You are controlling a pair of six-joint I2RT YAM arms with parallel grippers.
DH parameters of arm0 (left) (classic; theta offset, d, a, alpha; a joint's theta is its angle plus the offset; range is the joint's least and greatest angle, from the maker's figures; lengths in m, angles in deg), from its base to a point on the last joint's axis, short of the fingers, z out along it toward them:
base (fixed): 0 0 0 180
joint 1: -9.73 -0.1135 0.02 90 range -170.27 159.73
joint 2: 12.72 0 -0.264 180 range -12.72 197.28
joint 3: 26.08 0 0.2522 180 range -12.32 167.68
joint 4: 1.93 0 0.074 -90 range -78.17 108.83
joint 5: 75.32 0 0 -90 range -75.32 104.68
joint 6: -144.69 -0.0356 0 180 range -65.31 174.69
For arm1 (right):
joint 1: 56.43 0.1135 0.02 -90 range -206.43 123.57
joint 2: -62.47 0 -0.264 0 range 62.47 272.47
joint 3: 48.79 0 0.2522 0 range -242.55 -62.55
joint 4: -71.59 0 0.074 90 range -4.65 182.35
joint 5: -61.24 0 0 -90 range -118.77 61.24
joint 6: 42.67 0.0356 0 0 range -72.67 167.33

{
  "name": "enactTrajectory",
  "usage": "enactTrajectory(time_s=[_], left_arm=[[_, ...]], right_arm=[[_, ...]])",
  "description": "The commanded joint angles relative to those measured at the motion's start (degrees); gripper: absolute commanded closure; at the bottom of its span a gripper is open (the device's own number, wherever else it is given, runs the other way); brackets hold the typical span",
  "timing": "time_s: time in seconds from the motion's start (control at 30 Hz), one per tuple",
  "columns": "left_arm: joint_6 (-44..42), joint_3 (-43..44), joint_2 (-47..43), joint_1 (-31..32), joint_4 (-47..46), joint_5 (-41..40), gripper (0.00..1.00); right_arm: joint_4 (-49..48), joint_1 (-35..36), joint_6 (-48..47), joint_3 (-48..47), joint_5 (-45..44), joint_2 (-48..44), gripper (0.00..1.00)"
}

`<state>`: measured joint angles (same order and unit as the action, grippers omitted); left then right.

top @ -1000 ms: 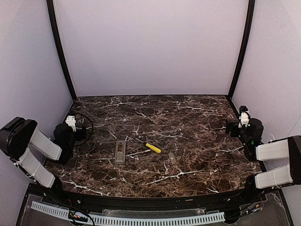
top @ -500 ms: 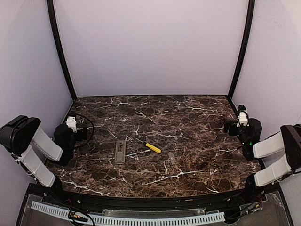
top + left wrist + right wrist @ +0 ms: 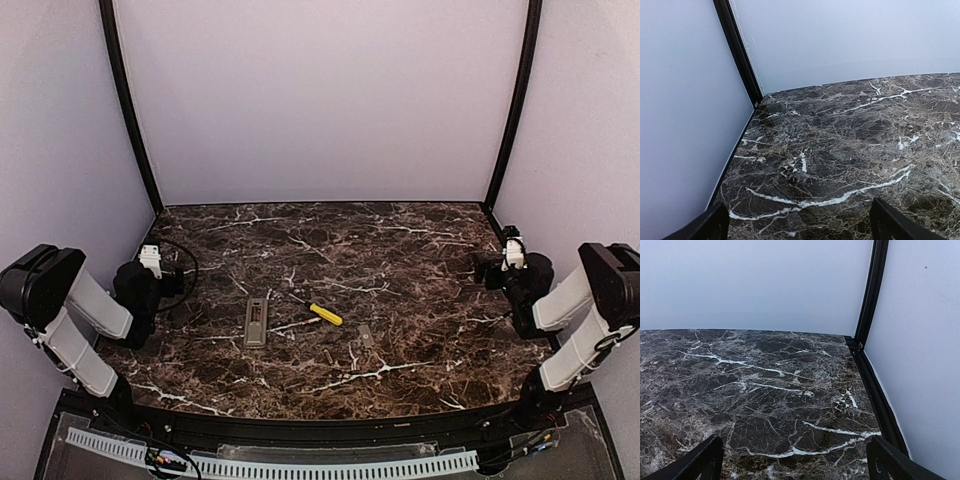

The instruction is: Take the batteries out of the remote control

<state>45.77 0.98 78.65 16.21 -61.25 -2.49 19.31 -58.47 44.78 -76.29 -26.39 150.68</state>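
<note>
A slim grey-beige rectangular plastic remote control point(image 3: 256, 322) lies flat on the dark brown, white-veined marble tabletop point(image 3: 400, 250). It sits a little toward 8 o'clock from the table's middle, with its long axis running 12 to 6. A darker recess shows on its upper face, but the top view is too small to tell what the recess holds.

At the remote's 2 o'clock, close by but apart, lies a yellow-handled screwdriver point(image 3: 318, 310), its handle pointing toward 4 o'clock. At the remote's 4 o'clock lies a small flat grey rectangular cover point(image 3: 366, 336). Between the cover and the table's near edge, two tiny dull slivers that may be the batteries point(image 3: 329, 356) rest on the marble, clear of the remote. They are too faint to be sure of.

The left gripper point(image 3: 168, 284) sits at the table's 9 o'clock edge, well apart from the remote. Its wrist view point(image 3: 800, 230) shows dark fingers point(image 3: 705, 227) spread wide with only marble between them. The right gripper point(image 3: 493, 272) sits at the 3 o'clock edge. In its own view point(image 3: 790, 465) the fingers point(image 3: 892, 462) are likewise spread wide and hold nothing.
</note>
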Motion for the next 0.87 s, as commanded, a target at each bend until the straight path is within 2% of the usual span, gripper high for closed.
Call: enactTrajectory(time_s=[0.0,0.1,0.83], left_arm=[[1.27,1.13,-0.34,-0.42,1.73,-0.79,0.01],[2.11,1.47,-0.39,-0.43,2.35,-3.2,0.01],[2.16,1.47,-0.41,-0.43,2.24,-3.31,0.01]], right_arm=[[-1.96,-0.81,-0.44,-1.64,1.96,0.31,0.01],[-2.49,-0.85,-0.35,-1.36,1.52,0.33,0.01],[-2.35,-0.85,-0.4,-1.58,1.61,0.4,0.02]])
